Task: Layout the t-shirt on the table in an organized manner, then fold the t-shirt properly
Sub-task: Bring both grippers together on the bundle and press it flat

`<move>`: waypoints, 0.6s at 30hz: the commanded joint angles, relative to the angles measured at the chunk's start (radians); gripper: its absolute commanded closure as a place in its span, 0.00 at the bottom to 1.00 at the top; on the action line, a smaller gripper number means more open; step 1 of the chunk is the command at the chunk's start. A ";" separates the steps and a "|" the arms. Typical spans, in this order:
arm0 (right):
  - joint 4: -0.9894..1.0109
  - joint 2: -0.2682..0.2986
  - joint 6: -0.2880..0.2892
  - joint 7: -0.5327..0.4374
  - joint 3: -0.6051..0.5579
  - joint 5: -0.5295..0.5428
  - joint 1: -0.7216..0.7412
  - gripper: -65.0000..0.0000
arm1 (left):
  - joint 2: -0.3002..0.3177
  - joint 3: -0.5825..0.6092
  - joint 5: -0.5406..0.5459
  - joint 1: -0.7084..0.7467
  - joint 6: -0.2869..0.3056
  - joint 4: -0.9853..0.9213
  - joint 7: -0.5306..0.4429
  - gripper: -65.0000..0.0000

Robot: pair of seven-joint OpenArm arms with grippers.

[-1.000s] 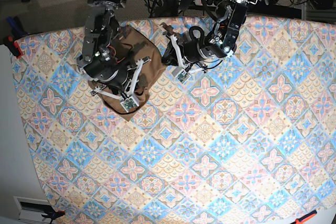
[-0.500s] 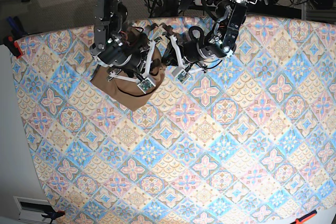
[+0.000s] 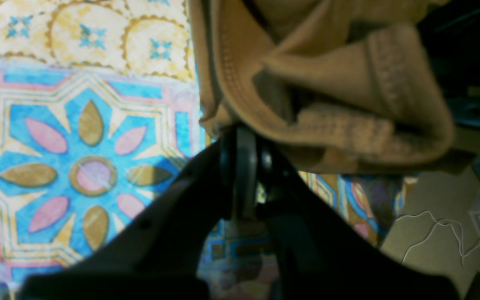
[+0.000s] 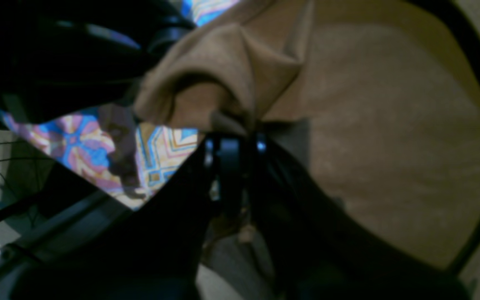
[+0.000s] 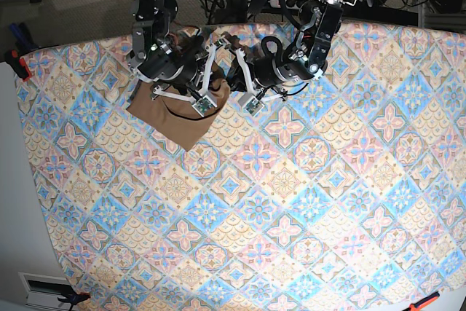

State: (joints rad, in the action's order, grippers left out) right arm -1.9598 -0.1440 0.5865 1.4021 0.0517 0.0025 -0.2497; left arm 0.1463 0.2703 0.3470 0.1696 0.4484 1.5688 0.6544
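Together, two hands, left hand [image 3: 244,137] and right hand [image 4: 231,133], pinch one t-shirt [image 5: 178,118].

The t-shirt [image 3: 331,108] is soft, matt tan cotton knit with a ribbed, double-stitched hem. The table [image 5: 306,202] wears a matt printed cloth of pastel diamond tiles, slightly puckered. Each end effector, left [image 3: 240,137] and right [image 4: 231,143], looks like smooth black plastic with a dull sheen.
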 commanded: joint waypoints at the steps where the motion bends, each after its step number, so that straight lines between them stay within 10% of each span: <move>1: -0.014 -0.003 0.002 -0.006 -0.002 0.014 0.006 1.00 | -0.003 0.005 -0.021 0.002 -0.006 0.005 0.031 1.00; 9: -0.014 -0.003 0.010 -0.006 -0.006 0.038 0.013 0.87 | 0.000 0.005 -0.021 0.003 -0.006 0.005 0.032 1.00; 18: -0.013 0.054 0.000 -0.006 0.038 0.509 0.034 0.86 | 0.002 0.005 -0.021 0.017 -0.006 0.006 0.032 1.00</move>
State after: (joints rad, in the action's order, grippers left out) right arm -1.9560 -0.0860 0.5831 1.4147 0.0910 0.4908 -0.2245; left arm 0.1471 0.2703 0.3470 0.1806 0.4469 1.5711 0.6449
